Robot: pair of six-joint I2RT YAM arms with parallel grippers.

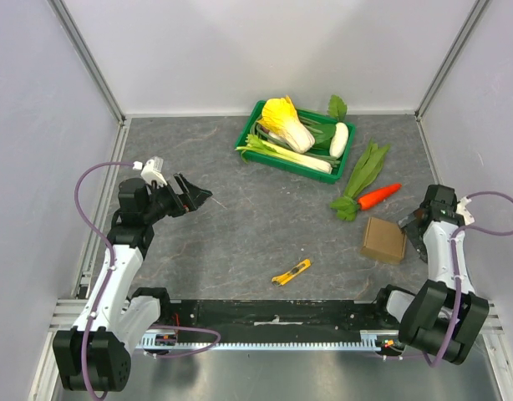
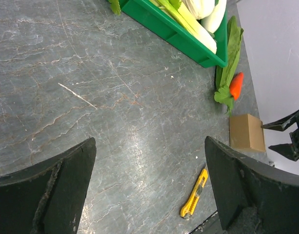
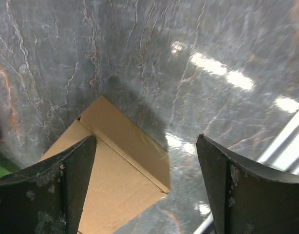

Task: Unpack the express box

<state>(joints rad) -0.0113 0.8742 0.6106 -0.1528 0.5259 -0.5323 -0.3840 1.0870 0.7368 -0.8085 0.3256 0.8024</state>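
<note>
The express box (image 1: pixel 383 239) is a small brown cardboard box, lid shut, lying flat on the grey table at the right. My right gripper (image 1: pixel 411 225) hovers at its right edge, open. In the right wrist view a corner of the box (image 3: pixel 115 170) reaches in between the spread fingers of that gripper (image 3: pixel 147 141), touching neither. My left gripper (image 1: pixel 198 199) is raised over the left of the table, far from the box and open. The left wrist view shows bare table and a yellow utility knife between the fingers of the left gripper (image 2: pixel 149 146), with the box (image 2: pixel 246 132) far off.
A yellow utility knife (image 1: pixel 291 272) lies near the front edge, left of the box. A green crate (image 1: pixel 273 154) of vegetables stands at the back. A carrot (image 1: pixel 378 196) and a leafy green (image 1: pixel 361 180) lie just behind the box. Walls close in on both sides.
</note>
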